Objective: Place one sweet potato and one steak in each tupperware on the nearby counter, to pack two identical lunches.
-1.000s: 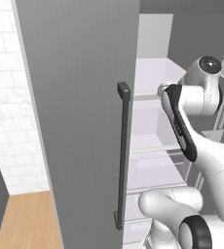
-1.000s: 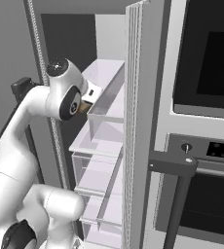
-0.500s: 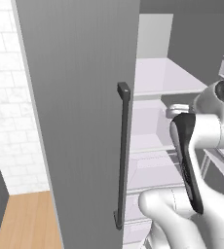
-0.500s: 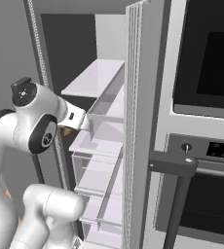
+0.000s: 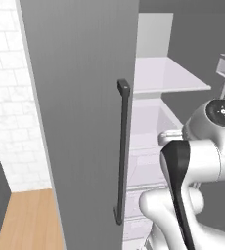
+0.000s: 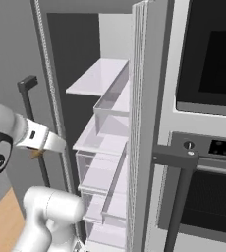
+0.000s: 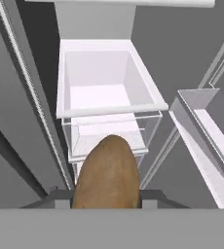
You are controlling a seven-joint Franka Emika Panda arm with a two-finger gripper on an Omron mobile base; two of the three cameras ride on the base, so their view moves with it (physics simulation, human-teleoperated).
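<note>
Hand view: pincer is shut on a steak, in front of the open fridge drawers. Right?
Not a steak. The hand view shows the pincer shut on a sweet potato, brown and oval. The rest stands: it is in front of the open fridge drawers.

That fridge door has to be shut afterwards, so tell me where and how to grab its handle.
Grip the door handle near mid-length, coming straight at the outer face of the door and closing sideways across it. It is a slim upright bar, fixed at its ends, standing off the door. The end effector is shut on the sweet potato; free it first.
</note>
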